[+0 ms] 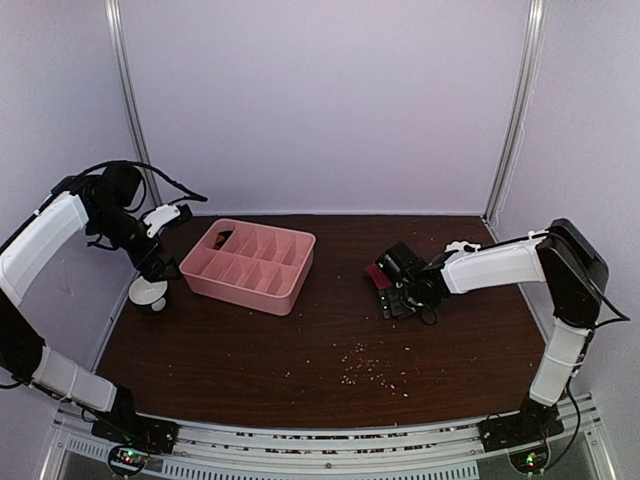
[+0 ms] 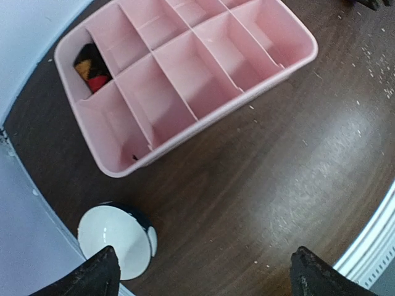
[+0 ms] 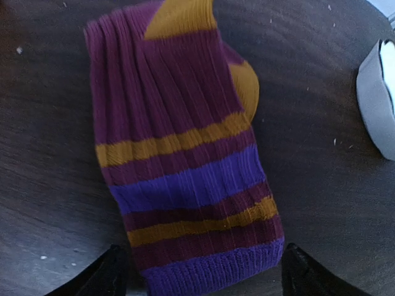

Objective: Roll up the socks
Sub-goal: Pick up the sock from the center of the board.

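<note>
The top external camera sits high behind the near edge of the dark brown wooden table (image 1: 330, 350), facing forward and down; the pink plastic divided tray (image 1: 240, 290) looks small there. The left wrist camera hangs close above that tray (image 2: 216, 114), angled steeply down on it and the round white bowl (image 2: 117, 240) beside it, both shared with the top view. The right wrist camera looks straight down, very close, at a purple, orange and dark red striped fabric sock (image 3: 185, 160) right of the tray, probably the top view's small dark red patch
</note>
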Available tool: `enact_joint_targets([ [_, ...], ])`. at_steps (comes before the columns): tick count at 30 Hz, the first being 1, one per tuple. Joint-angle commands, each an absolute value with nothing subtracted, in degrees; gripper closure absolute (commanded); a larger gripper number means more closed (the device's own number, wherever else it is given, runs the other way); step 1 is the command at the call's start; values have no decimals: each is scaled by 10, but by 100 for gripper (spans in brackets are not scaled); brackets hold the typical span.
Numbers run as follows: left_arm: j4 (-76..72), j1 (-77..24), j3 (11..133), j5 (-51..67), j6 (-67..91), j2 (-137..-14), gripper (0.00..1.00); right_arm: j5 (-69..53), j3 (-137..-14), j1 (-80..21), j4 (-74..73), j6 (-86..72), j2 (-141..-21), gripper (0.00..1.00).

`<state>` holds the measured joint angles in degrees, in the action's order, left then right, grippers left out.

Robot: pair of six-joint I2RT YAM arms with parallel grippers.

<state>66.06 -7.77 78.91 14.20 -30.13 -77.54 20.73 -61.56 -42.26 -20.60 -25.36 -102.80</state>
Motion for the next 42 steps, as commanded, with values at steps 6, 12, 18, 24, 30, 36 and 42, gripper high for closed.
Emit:
enact_joint_targets([
  [6, 747, -79, 771, 191, -368, -735, 2, 162, -611, -409, -194, -258, -1080, 57],
  [12, 780, -79, 762, 172, -364, -759, 3, 108, -635, -404, -210, -238, -1052, 100],
  [18, 774, -79, 754, 156, -345, -757, 2, 48, -681, -404, -276, -204, -946, 100],
  [24, 773, -79, 750, 156, -336, -758, 2, -22, -717, -404, -334, -174, -851, 100],
  [30, 777, -78, 753, 165, -345, -749, 2, -71, -774, -407, -390, -172, -828, 100],
  [36, 773, -79, 744, 187, -353, -738, 2, -93, -827, -440, -411, -176, -821, 100],
  [42, 767, -79, 734, 215, -362, -735, 3, -107, -849, -486, -385, -204, -817, 100],
])
